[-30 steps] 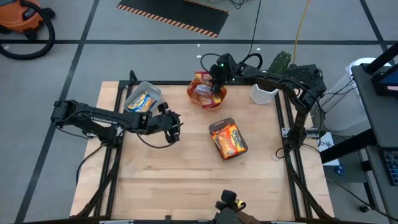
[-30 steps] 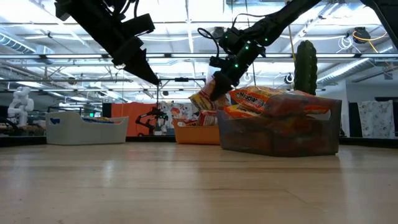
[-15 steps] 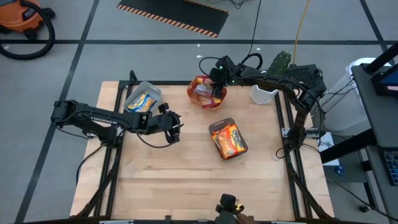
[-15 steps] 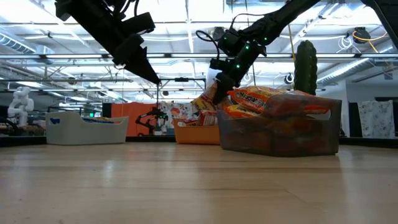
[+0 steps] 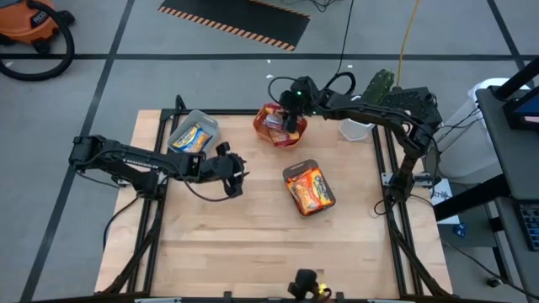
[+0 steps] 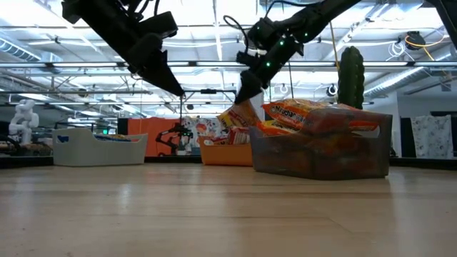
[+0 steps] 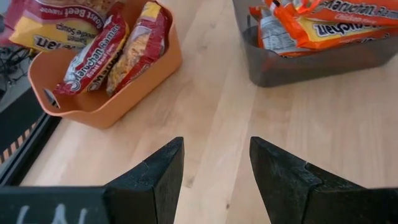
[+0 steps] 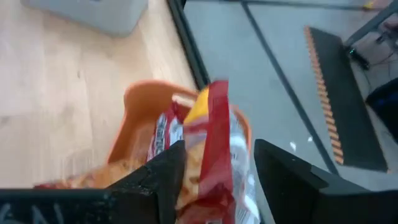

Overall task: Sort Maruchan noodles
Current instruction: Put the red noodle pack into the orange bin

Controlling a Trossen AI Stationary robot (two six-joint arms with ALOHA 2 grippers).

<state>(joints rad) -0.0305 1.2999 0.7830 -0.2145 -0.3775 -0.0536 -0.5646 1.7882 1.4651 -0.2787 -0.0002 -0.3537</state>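
Right end effector (image 5: 290,118) hangs over the orange tray (image 5: 259,128) at the far edge of the counter (image 5: 253,244), its fingers spread, with a red-and-white noodle packet (image 8: 214,155) standing on edge between them. From its wrist view I cannot tell whether the fingers touch the packet or have just let it go. The left end effector (image 5: 238,174) waits over the counter's left-centre, fingers spread and holding nothing.

The risk, as I judge it, lies with that upright packet. It leans among others in the tray and its top pokes above the rim; if the fingers brush the crinkly wrapper as they lift away, they could drag it out or tip it over the far rim onto the floor. A snagged corner might also shift the light tray itself.

The packets are small, flat and glossy. The orange tray holds red-and-white packets (image 7: 102,53), stacked loosely and tilted. A dark grey tray (image 5: 330,204) at the counter's centre is heaped with orange packets (image 5: 309,187) that rise above its walls. A light grey tray (image 5: 178,128) at the far left holds a yellow-and-blue packet (image 5: 193,139).
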